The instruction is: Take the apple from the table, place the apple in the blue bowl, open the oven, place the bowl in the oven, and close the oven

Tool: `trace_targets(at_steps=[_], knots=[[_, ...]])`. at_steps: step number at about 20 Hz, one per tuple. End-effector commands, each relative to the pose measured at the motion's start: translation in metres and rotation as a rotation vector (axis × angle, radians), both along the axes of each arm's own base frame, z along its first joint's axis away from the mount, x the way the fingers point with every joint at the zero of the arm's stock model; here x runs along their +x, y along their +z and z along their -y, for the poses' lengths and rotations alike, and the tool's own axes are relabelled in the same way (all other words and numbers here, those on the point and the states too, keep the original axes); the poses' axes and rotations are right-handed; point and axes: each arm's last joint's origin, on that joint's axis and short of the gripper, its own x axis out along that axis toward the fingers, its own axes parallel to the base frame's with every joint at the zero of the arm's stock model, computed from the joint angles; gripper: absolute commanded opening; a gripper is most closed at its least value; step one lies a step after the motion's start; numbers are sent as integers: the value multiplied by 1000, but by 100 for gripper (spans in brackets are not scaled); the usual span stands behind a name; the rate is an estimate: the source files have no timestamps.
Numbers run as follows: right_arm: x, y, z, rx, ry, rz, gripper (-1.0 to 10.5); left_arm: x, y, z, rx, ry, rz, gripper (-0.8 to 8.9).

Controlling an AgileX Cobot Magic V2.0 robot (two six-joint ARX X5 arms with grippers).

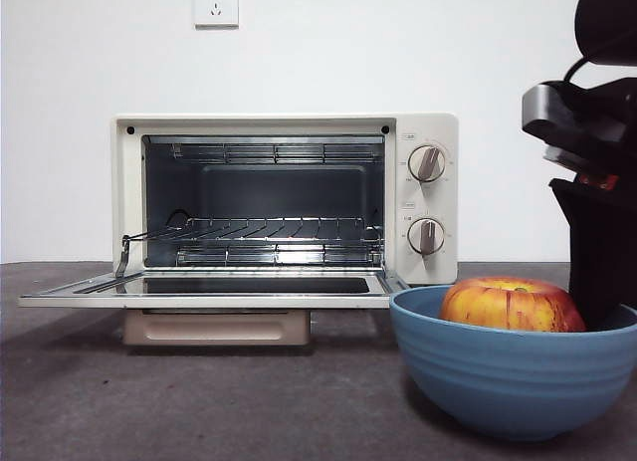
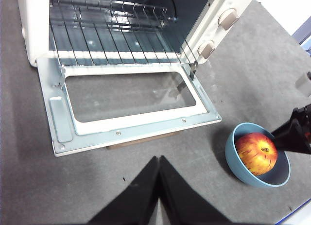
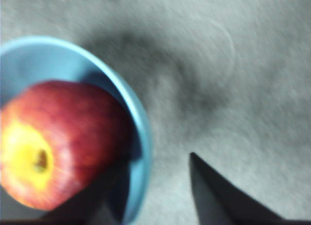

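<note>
Blur softens right pincer (image 3: 160, 186) straddling blue bowl (image 3: 141, 137) rim.

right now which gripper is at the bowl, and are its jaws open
The right gripper: its open jaws straddle the blue bowl rim beside the apple. The left gripper is shut, by the oven door.

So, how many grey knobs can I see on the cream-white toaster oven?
2. The upper grey knob and the lower grey knob sit one above the other on the cream-white toaster oven, beside its open cavity. None looks hidden.
</note>
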Motion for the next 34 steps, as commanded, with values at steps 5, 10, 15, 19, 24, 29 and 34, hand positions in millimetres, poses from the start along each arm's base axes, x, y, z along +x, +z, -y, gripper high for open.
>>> trace_targets(at_steps=[5,10,15,19,24,29,34], knots=[[-2,-1,-7,18,12,-31,6,0,3,0,-7,-6,11,6],[0,4,-11,97,-19,-39,3,1,3,1,-1,-9,14,6],[8,42,-33,173,-4,17,3,1,2,1,6,-12,19,6],[27,79,-58,220,-14,95,3,2,2,1,13,-16,16,6],[77,91,-93,210,-41,95,3,3,2,1,19,-18,14,6],[120,95,-122,195,-137,110,3,3,2,1,19,-18,14,6],[141,97,-132,164,-283,143,3,3,2,1,19,-19,14,6]])
